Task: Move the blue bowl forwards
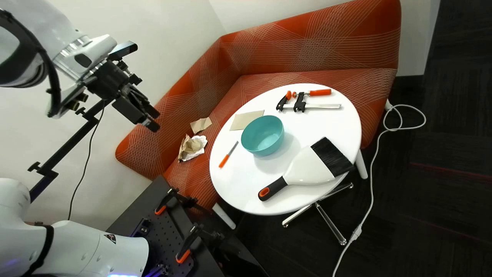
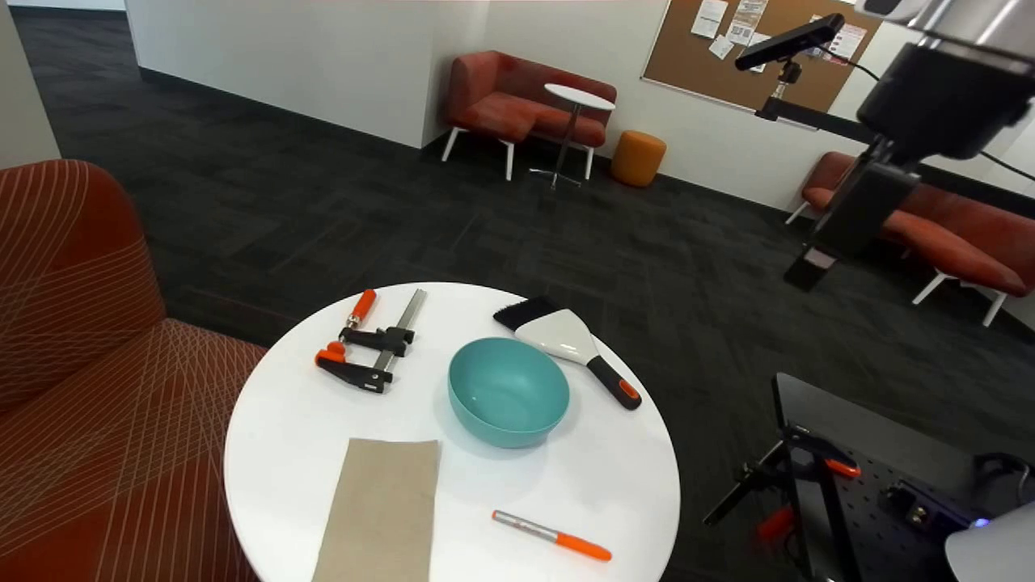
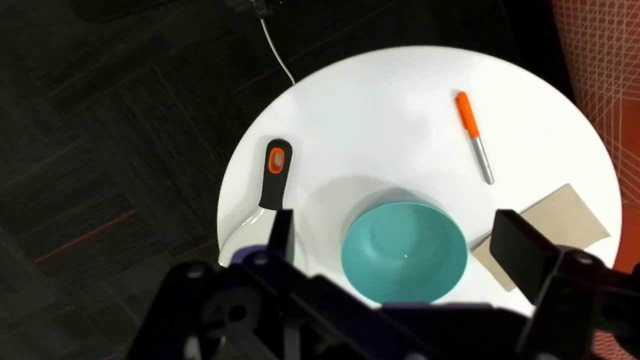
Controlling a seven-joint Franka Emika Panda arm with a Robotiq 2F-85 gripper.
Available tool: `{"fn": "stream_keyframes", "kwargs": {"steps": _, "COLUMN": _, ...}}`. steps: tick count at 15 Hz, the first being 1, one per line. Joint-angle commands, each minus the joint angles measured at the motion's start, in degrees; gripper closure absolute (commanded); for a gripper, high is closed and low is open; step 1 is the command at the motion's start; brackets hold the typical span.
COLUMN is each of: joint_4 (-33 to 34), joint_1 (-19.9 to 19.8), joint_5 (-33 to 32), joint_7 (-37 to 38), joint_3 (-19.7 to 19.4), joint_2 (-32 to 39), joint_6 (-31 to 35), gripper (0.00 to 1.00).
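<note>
The blue bowl [image 1: 263,135] is teal, round and upright on the white round table [image 1: 246,192]. It also shows in an exterior view [image 2: 508,392] and in the wrist view [image 3: 405,250], where the gripper body hides its lower rim. My gripper [image 1: 154,120] is high above the table and well off to the side of the bowl in both exterior views. In the wrist view my gripper [image 3: 394,222] is open, its black fingers wide apart. The bowl appears between the fingers there, but far below them and not touched. Nothing is held.
Around the bowl on the table lie a white brush with black bristles [image 2: 562,335], a bar clamp [image 2: 384,347], an orange and grey marker [image 2: 554,535] and a brown paper piece [image 2: 384,501]. A red sofa [image 1: 315,50] stands close behind the table.
</note>
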Motion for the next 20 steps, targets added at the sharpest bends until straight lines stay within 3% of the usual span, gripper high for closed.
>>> {"fn": "stream_keyframes", "kwargs": {"steps": 1, "joint_4": 3.37, "joint_1": -2.35, "joint_5": 0.17, "joint_7": 3.98, "joint_3": -0.51, "joint_2": 10.71, "joint_6": 7.95, "gripper": 0.0}}
{"fn": "stream_keyframes", "kwargs": {"steps": 7, "joint_4": 9.58, "joint_1": -3.89, "joint_5": 0.64, "joint_7": 7.05, "joint_3": -3.36, "joint_2": 27.26, "joint_6": 20.48, "gripper": 0.0}}
{"fn": "stream_keyframes", "kwargs": {"steps": 14, "joint_4": 18.64, "joint_1": -2.0, "joint_5": 6.05, "joint_7": 5.79, "joint_3": -8.07, "joint_2": 42.22, "joint_6": 21.36, "gripper": 0.0}}
{"fn": "stream_keyframes", "kwargs": {"steps": 20, "joint_4": 17.04, "joint_1": -0.8, "joint_5": 5.56, "joint_7": 5.51, "joint_3": -9.6, "joint_2": 41.51, "joint_6": 21.68, "gripper": 0.0}}
